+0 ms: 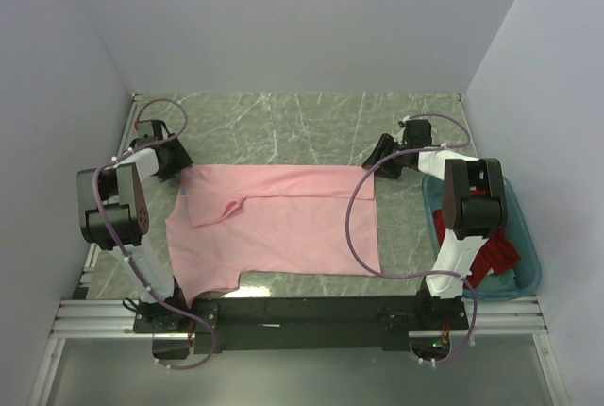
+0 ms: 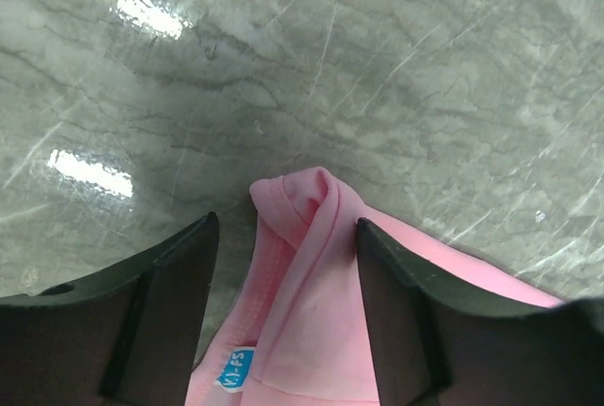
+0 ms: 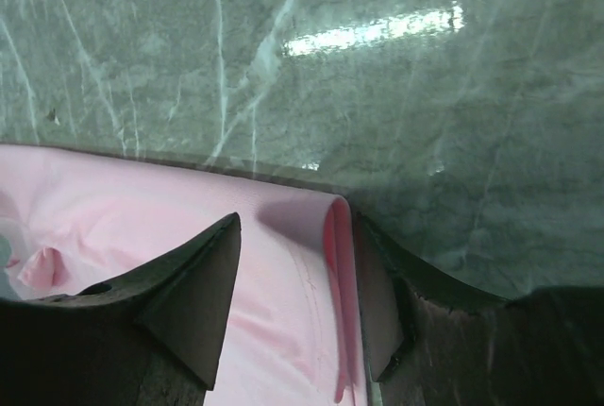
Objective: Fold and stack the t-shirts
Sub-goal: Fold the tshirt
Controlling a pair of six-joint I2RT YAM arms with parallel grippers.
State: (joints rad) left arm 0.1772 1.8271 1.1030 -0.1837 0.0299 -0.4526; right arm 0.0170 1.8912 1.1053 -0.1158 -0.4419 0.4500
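**Desk:** Where is the light pink t-shirt [image 1: 283,231]?

**Photographer:** It is spread across the middle of the green marble table [image 1: 302,123]. Its long straight edge is on the far side, and one flap is folded in over the body toward the left. A band along the whole far side is folded over the body too.

**Desk:** And the arms?

**Photographer:** There is one at each far corner of the shirt. The left gripper [image 1: 179,162] sits at the far-left corner. Its wrist view shows the black fingers [image 2: 160,312] spread, with a raised hump of pink cloth between them. The hump lies against the finger on the right of that view and clear of the other. A small blue-and-white label [image 2: 234,368] shows on the cloth lower in the frame.

**Desk:** The right one?

**Photographer:** The right gripper [image 1: 379,162] is at the far-right corner, with its jaws likewise apart. The shirt's doubled edge [image 3: 338,236] runs between the fingers and touches the one on the right of that view. The other finger stands off it, above flat cloth.

**Desk:** The second shirt?

**Photographer:** The bright red t-shirt [image 1: 498,257] lies crumpled in the teal tub [image 1: 514,285] at the right side of the table, partly hidden behind the right arm. A strip of bare marble separates the tub from the pink shirt.
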